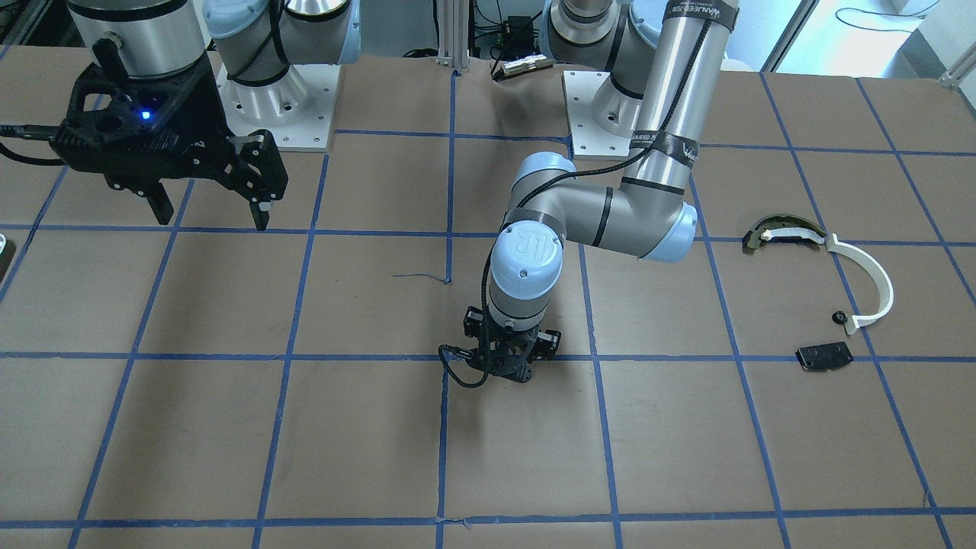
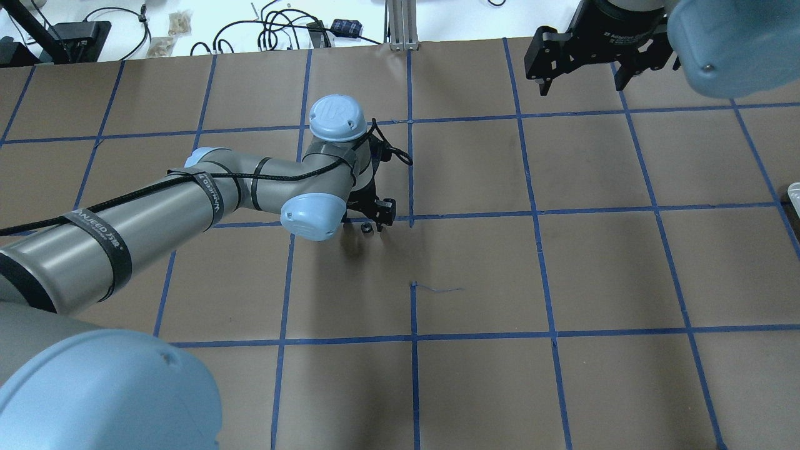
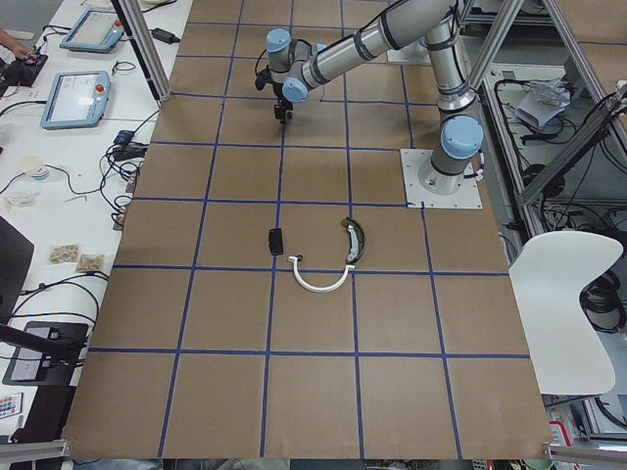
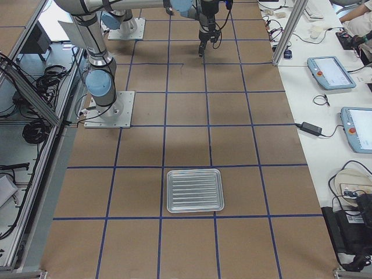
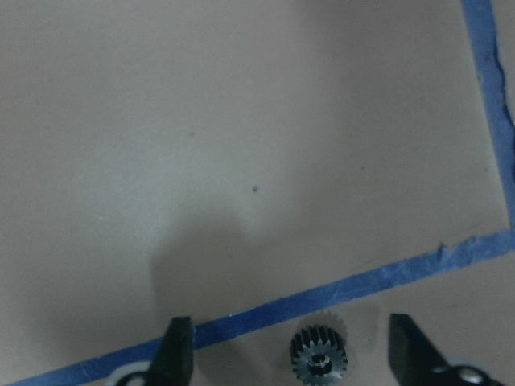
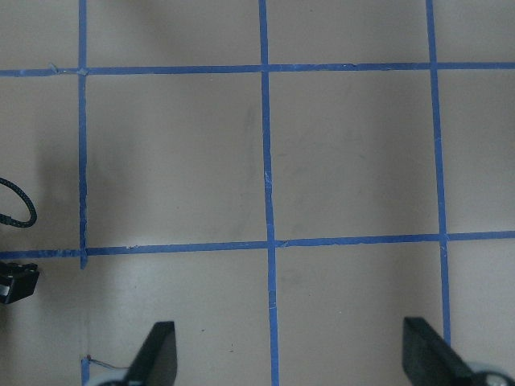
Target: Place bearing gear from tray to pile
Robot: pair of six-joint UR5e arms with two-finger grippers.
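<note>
The gear (image 5: pixel 319 359) sits flat on the brown worktop (image 5: pixel 241 121), just beside a blue tape line (image 5: pixel 265 312). It's right between the fingers (image 5: pixel 179 354) of the left end effector (image 5: pixel 288 322): jaws spread wide, neither touching it, nothing gripped. Well apart, out towards the robot's left end, lies the pile (image 3: pixel 356 240): a white arc (image 1: pixel 877 278), an olive-black curved piece (image 1: pixel 785 231) and a small black plate (image 1: pixel 823 356). The tray (image 4: pixel 195 171) lies at the opposite end, its ribbed metal floor in full view. The right end effector (image 1: pixel 213 219) hangs above the worktop, wide open, carrying nothing. Lettering now: "UR" on the left arm's blue cap (image 1: pixel 526 252), and a black strap (image 1: pixel 671 149) reading roughly "WANJEED".
</note>
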